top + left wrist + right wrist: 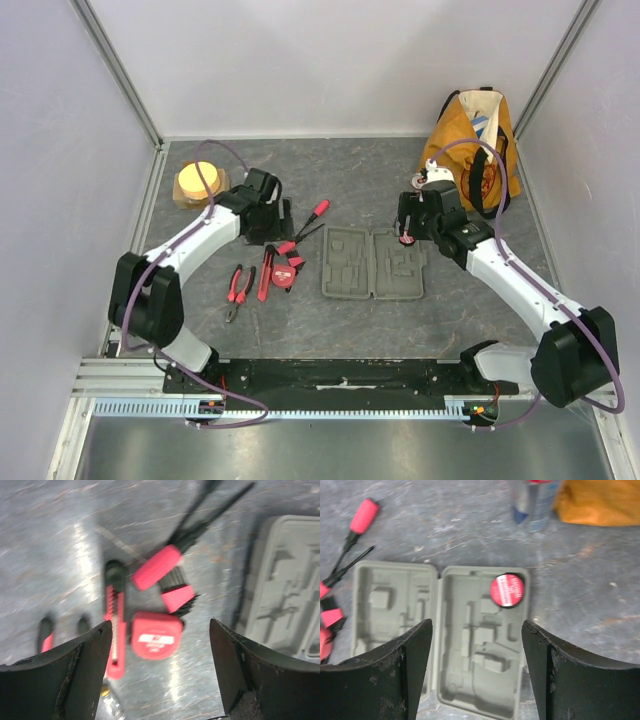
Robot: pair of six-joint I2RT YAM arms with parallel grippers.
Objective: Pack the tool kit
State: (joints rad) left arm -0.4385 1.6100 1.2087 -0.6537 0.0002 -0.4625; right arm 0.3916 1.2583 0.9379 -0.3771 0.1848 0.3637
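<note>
The grey case (372,265) lies open and flat mid-table, also in the right wrist view (470,645). A round red tape measure (507,590) sits in the far right corner of its right half; the other moulded slots look empty. Left of the case lie pliers (238,290), a red cutter (115,630), a boxy red tool with a white label (156,636) and red-handled screwdrivers (157,567). My left gripper (160,626) hangs open above these tools, holding nothing. My right gripper (476,624) hangs open above the case's right half, holding nothing.
An orange tote bag (470,140) stands at the back right, with a silver-and-blue can (532,500) in front of it. A yellow disc on a brown pad (200,183) sits at the back left. Grey walls close in the table on three sides.
</note>
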